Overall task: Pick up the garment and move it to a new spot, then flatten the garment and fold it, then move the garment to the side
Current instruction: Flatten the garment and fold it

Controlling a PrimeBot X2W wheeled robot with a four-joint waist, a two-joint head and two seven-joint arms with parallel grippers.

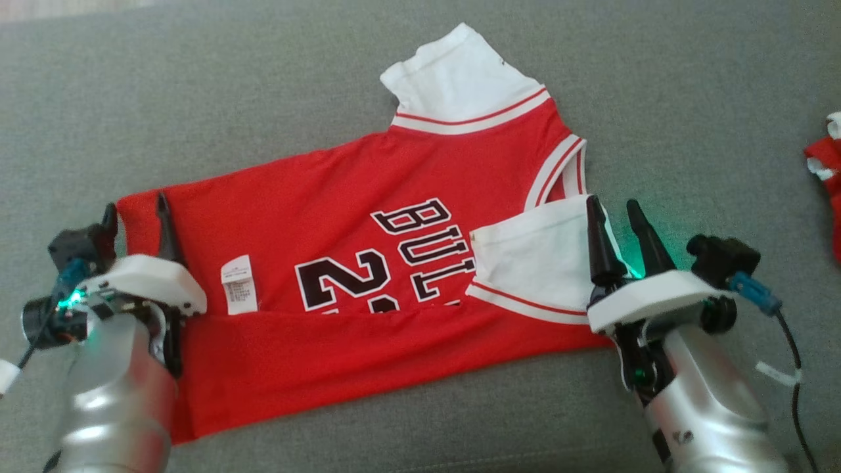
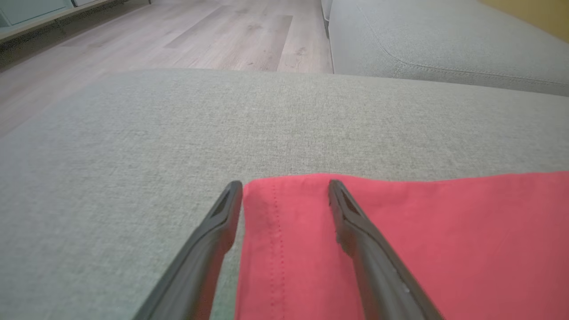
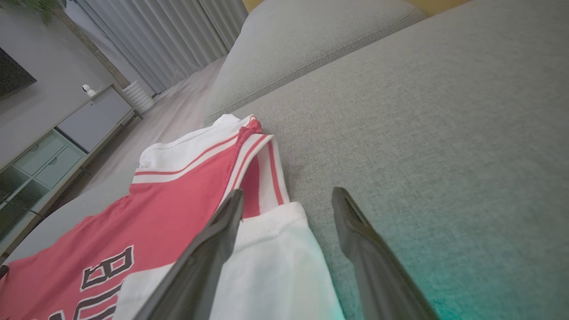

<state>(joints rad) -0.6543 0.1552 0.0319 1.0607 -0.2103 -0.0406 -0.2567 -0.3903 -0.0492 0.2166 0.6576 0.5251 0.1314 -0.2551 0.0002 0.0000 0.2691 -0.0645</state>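
Head view: the red jersey (image 1: 368,217) lies flat on the grey sofa cushion (image 1: 197,98), its near long edge folded over the black number and one white sleeve (image 1: 532,263) laid onto the chest. The left gripper (image 1: 135,202) stands at the hem end and the right gripper (image 1: 613,201) at the folded sleeve, both with fingers spread and gripping nothing. A second red and white cloth (image 1: 829,171) lies well apart at the right edge.

Left wrist view: the spread fingers straddle the jersey's stitched hem corner, one over bare cushion, one over red cloth.

Right wrist view: one finger lies over the white sleeve, the other over the cushion. A cabinet (image 3: 58,151) stands beyond; what its compartments hold is unclear.
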